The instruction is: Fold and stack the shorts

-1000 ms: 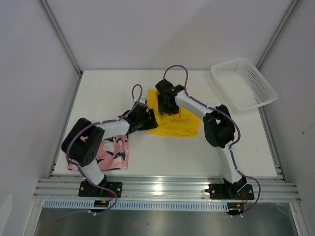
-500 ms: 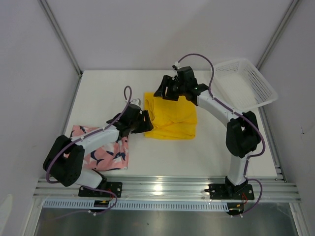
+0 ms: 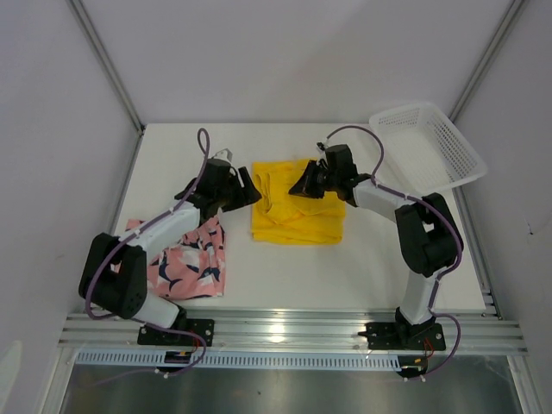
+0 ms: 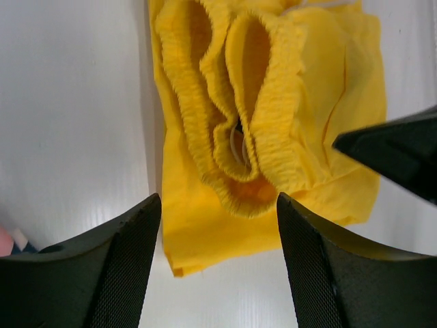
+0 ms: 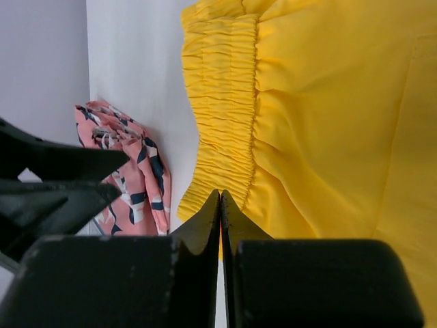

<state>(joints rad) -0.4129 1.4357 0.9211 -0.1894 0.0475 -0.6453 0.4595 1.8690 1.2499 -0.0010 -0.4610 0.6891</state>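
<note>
White table [image 3: 362,272]: yellow shorts [image 3: 297,220]; left claw [image 4: 218,201] apart, right claw [image 5: 220,197] together (clear only from wrists).

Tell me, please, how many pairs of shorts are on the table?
2. The yellow shorts lie at the middle of the table; the pink shorts lie at its near left corner.

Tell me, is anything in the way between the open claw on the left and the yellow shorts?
No. The left gripper is open and pointed right at the yellow shorts, with only white table showing between them. Nothing visible blocks it.
</note>
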